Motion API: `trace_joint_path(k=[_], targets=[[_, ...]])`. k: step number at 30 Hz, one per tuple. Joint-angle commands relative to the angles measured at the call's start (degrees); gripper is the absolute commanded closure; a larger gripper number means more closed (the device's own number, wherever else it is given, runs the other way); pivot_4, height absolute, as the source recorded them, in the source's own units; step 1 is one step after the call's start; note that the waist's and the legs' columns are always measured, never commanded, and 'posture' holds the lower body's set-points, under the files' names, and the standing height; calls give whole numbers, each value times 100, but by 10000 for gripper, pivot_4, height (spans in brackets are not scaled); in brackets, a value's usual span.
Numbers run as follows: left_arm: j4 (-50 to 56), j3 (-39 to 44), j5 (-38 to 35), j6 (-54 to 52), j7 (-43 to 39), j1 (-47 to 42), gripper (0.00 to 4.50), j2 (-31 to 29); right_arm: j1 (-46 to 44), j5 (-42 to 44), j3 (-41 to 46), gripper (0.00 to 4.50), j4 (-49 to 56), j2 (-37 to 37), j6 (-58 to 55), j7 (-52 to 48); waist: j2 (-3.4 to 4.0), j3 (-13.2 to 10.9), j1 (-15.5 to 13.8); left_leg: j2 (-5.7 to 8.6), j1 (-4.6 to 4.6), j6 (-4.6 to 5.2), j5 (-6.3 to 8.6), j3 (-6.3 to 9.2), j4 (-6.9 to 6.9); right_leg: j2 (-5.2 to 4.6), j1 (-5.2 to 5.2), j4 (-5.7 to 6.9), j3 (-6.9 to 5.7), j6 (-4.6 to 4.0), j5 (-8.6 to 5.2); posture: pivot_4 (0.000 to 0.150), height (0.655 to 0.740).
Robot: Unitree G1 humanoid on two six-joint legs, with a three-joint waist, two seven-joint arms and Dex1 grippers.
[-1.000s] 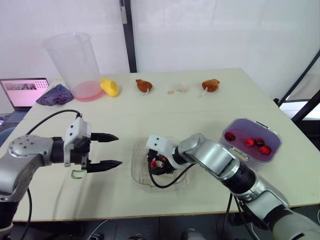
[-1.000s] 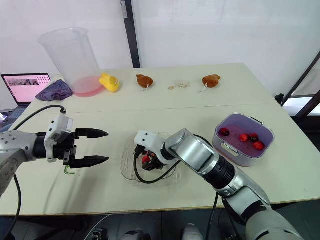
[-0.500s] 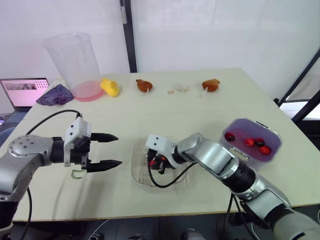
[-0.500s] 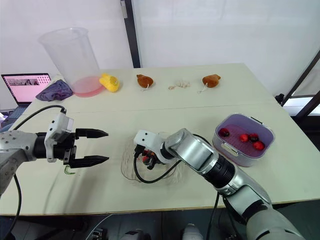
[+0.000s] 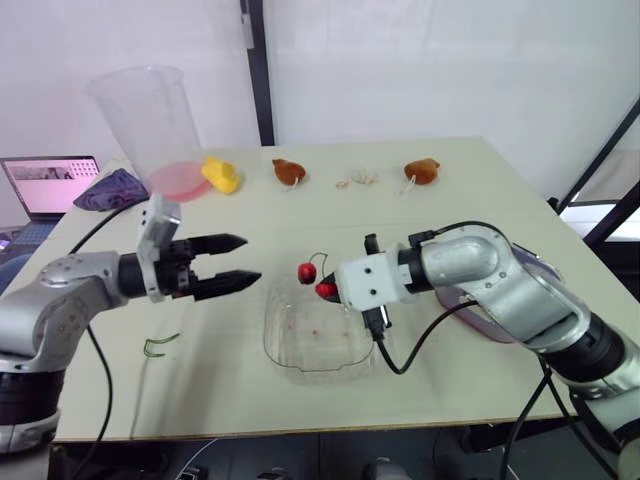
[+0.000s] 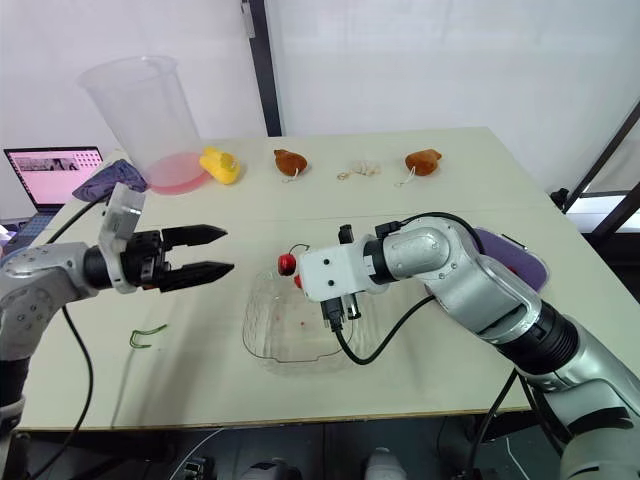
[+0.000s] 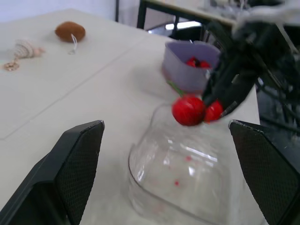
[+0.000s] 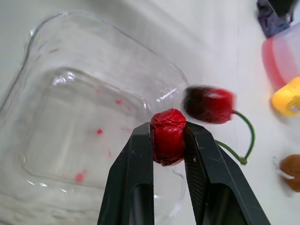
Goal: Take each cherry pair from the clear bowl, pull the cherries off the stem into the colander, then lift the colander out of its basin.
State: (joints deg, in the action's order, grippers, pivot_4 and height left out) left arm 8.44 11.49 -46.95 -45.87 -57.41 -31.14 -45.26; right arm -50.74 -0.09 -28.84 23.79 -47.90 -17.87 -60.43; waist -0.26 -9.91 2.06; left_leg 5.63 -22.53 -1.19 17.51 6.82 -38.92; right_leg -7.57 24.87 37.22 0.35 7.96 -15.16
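Observation:
My right gripper (image 5: 330, 291) is shut on one red cherry (image 8: 167, 135) of a cherry pair, held above the far rim of the clear bowl (image 5: 285, 340). The second cherry (image 5: 307, 272) hangs beside it on the green stem (image 8: 245, 142), on the side toward my left gripper. My left gripper (image 5: 251, 260) is open a short way to the left of the pair, at about the same height, with nothing between its fingers. The purple colander in its basin (image 6: 521, 257) stands at the right, mostly hidden behind my right arm; the left wrist view shows cherries (image 7: 195, 62) inside it.
A bare green stem (image 5: 158, 345) lies on the table near the front left. Along the back stand a tall clear beaker (image 5: 150, 120), a yellow object (image 5: 220, 174), two brown objects (image 5: 288, 171) (image 5: 421, 170), a purple cloth (image 5: 110, 190) and a laptop (image 5: 48, 184).
My right gripper has come up out of the clear bowl with a cherry pair in it. My left gripper has risen and moved right, toward the pair.

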Motion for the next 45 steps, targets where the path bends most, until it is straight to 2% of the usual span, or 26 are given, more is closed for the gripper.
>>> trace_joint_path(k=[1,4,7,13,20,23,26,37,40,42,43,45], targets=[[-136,27,-346,-520,258,-443,0,142,-156,-1224,-35,36122,-309,41,1726,530,0,0,5,2,0,0,0,-1,0,-1,0,0,0,0,0,1500,7400],[-367,-18,-572,-889,310,-872,0,349,-162,-2220,-136,36122,-678,52,3145,1024,0,0,16,3,0,0,0,-2,2,-1,3,0,1,0,0,1500,7400],[-493,-333,-284,-945,424,-1168,0,461,-139,-2687,-81,36122,-908,113,3805,1241,0,0,18,4,0,0,0,-3,-1,-1,2,0,1,0,0,1500,7400],[-543,-562,-326,-1120,348,-1500,0,766,-130,-3271,28,36122,-1170,294,4595,1516,-1,0,26,4,0,-1,-1,-1,-2,1,1,0,1,0,0,1500,7400],[-538,-1170,310,-911,196,-1595,0,662,-93,-3479,128,36122,-1112,541,4651,1360,-1,0,35,4,1,-2,-1,-2,-2,2,0,0,2,0,0,1500,7400],[-562,-1153,356,-914,132,-1626,8659,617,-38,-3486,174,36658,-1025,626,4562,1265,-1,0,33,3,0,-1,-1,-1,-2,3,1,0,2,0,0,1500,7400],[-503,-1076,289,-949,78,-1586,23405,609,32,-3482,212,36658,-958,690,4492,1152,-1,0,31,3,0,-2,-1,-1,-2,3,0,-1,2,0,0,1500,7400],[-560,-1005,295,-983,66,-1625,23405,617,118,-3452,303,36658,-839,742,4454,977,-1,0,29,4,0,-1,-1,0,-5,2,-2,0,2,0,0,1500,7400],[-600,-1075,384,-936,-8,-1617,32529,563,125,-3437,320,36658,-830,743,4457,952,-1,0,29,4,1,-1,-1,0,-5,2,-2,0,3,0,0,1500,7400],[-565,-1160,461,-902,-111,-1566,42068,488,132,-3430,326,36658,-828,749,4448,936,-1,0,32,4,1,-1,-1,0,-5,3,-2,0,3,0,0,1500,7400],[-545,-1198,499,-880,-167,-1539,44499,457,133,-3427,324,36658,-831,751,4447,926,-1,0,33,4,0,-1,-1,0,-5,3,-2,0,2,0,0,1500,7400],[-533,-1203,525,-810,-231,-1505,44499,454,130,-3417,326,36658,-834,763,4434,910,-1,0,31,4,1,-1,-1,0,-4,3,-2,0,3,0,0,1500,7400]])
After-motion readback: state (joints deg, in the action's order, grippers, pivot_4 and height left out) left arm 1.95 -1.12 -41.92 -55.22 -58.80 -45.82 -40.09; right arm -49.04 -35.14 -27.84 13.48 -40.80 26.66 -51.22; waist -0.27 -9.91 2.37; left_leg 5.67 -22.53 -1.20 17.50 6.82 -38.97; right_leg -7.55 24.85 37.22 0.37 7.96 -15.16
